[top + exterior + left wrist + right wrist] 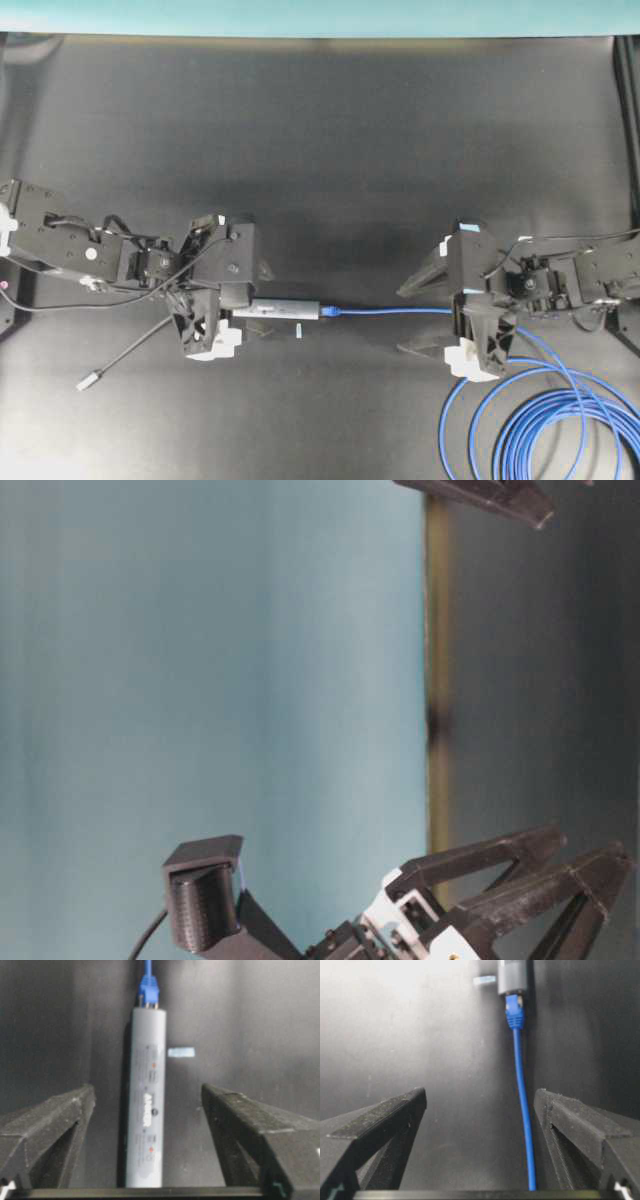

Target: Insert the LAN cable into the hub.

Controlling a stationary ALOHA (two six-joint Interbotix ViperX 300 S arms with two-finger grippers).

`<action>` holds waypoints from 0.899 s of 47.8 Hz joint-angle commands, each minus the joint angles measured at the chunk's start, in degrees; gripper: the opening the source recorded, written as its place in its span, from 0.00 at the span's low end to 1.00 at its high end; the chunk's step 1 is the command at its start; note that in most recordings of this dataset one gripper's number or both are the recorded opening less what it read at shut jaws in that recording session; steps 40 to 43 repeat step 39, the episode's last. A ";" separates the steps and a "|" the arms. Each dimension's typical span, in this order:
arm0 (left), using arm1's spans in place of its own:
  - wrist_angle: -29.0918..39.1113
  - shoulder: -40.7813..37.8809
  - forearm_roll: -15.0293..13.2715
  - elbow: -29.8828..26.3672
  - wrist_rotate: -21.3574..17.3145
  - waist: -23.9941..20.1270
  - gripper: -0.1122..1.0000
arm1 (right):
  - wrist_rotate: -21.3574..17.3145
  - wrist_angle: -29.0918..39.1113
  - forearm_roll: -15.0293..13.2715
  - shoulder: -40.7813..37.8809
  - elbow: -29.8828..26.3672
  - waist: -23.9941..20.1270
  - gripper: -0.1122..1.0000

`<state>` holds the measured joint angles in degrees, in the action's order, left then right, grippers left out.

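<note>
The hub [285,308] lies flat on the black table, a slim grey bar with white lettering [146,1100]. The LAN cable's blue-booted plug [333,312] sits in the hub's far end [148,990]. The blue cable [400,311] runs right from it to loose coils [560,420]. My left gripper [263,298] is open, and its fingers straddle the hub without touching it [148,1090]. My right gripper [402,320] is open and empty [480,1092]. The cable [522,1100] passes between its fingers, close to the right one. The hub's end [512,977] shows at the top.
The hub's thin grey lead [140,345] trails left to a silvery plug [88,380]. A small light-blue tape mark [298,329] lies beside the hub [180,1052]. The table's back edge runs along the top. The table-level view shows dark gripper fingers [560,870].
</note>
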<state>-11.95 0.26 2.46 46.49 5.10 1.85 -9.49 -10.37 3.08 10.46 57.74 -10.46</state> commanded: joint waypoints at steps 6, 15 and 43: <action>2.99 5.01 0.18 0.44 0.97 0.18 0.83 | -0.35 2.11 0.26 6.24 1.41 -0.44 0.86; 7.29 13.36 0.18 3.08 2.46 0.26 0.83 | -0.35 5.63 0.26 15.82 4.39 -0.44 0.86; 7.47 36.04 0.18 11.43 2.64 2.37 0.82 | 0.35 5.63 -0.53 33.75 6.59 2.72 0.86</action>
